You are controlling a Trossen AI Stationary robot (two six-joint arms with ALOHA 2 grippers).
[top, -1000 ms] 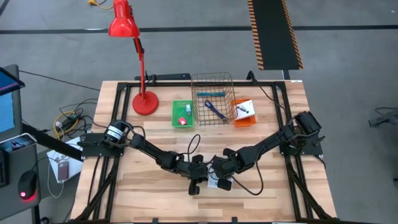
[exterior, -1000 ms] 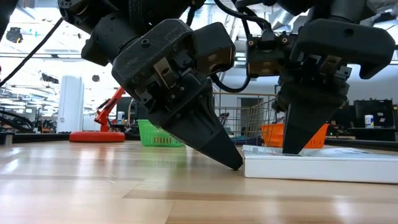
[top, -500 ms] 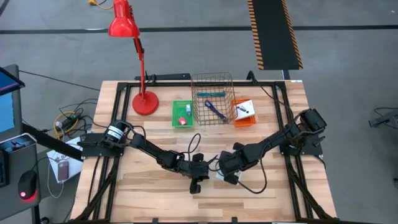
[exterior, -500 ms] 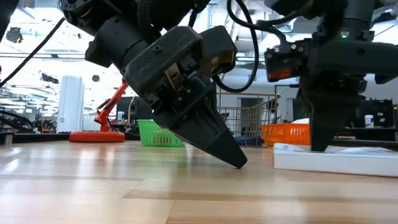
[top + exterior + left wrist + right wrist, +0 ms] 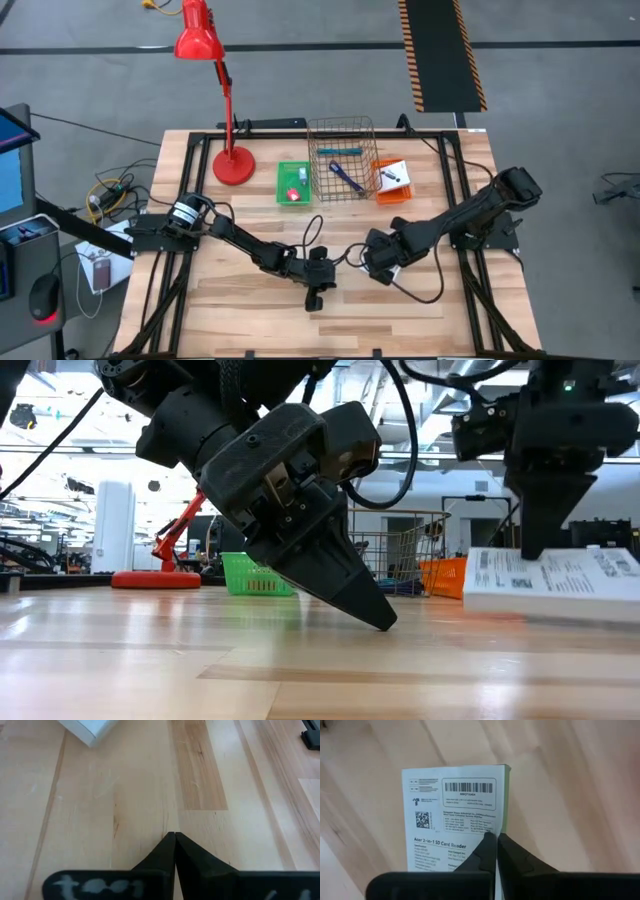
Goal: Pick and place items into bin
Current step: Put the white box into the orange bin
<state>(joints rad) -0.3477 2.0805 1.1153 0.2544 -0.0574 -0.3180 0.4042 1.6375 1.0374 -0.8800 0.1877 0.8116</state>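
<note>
Wooden table point(image 5: 200, 310): right gripper point(image 5: 543, 550), pinched shut on white box point(image 5: 452, 815), lifts it; next, carry to orange basket point(image 5: 341, 160). Left gripper point(image 5: 378, 622) closed, empty.

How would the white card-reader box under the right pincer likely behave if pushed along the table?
The white box looks flat, with straight edges, so it would probably slide rather than roll or tip. Its printed face looks smooth, so the shut right pincer on top might slip. It seems light, likely pivoting if pushed off-centre.
</note>
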